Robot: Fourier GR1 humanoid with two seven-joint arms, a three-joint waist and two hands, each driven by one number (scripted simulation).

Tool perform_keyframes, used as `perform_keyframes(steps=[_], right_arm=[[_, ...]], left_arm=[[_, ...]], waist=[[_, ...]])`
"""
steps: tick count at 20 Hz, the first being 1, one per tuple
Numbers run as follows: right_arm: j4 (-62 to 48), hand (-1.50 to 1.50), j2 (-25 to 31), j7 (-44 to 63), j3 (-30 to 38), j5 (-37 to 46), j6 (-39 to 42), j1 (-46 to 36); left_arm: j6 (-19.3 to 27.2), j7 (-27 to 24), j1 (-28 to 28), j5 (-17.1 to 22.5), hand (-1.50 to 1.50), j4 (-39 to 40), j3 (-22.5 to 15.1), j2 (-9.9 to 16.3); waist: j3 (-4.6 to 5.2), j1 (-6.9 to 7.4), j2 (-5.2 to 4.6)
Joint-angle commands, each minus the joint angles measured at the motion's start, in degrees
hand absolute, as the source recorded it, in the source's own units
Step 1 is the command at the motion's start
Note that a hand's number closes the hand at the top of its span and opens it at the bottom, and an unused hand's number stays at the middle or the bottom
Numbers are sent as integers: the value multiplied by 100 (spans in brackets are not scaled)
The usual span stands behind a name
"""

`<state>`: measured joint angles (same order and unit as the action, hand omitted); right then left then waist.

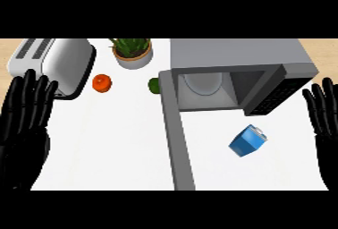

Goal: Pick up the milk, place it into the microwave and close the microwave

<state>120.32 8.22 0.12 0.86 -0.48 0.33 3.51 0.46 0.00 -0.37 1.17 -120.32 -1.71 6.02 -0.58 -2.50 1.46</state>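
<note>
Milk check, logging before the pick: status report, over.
Left hand and right hand open, resting at the edges. Milk on counter, untouched, before microwave. Microwave door open; path clear.

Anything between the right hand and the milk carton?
No. In the head view only bare white counter separates the open right hand at the right edge from the blue milk carton, which lies in front of the open microwave.

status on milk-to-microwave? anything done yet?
Done: only that the microwave has its door swung open. In hand: nothing; the left hand and right hand rest open at the view's edges. Left: the blue milk carton lies on the counter, so pick, place and close all remain.
</note>
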Motion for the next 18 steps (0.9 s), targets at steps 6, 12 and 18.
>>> perform_keyframes(steps=[6, 12, 18], right_arm=[[187, -150, 316, -378, -429, -801, 1228, 270], [555, -150, 5, 4, -1186, -1885, 1762, 972], [1156, -150, -150, -156, -1688, -1412, 1828, 2004]], left_arm=[[49, 211, -27, 170, -150, -9, 818, 334], [69, 99, 871, 448, -150, 165, 517, -274], [-132, 245, 1611, 512, -150, -699, 485, -306]], waist=[[55, 286, -135], [58, 247, -132], [57, 235, -128]])
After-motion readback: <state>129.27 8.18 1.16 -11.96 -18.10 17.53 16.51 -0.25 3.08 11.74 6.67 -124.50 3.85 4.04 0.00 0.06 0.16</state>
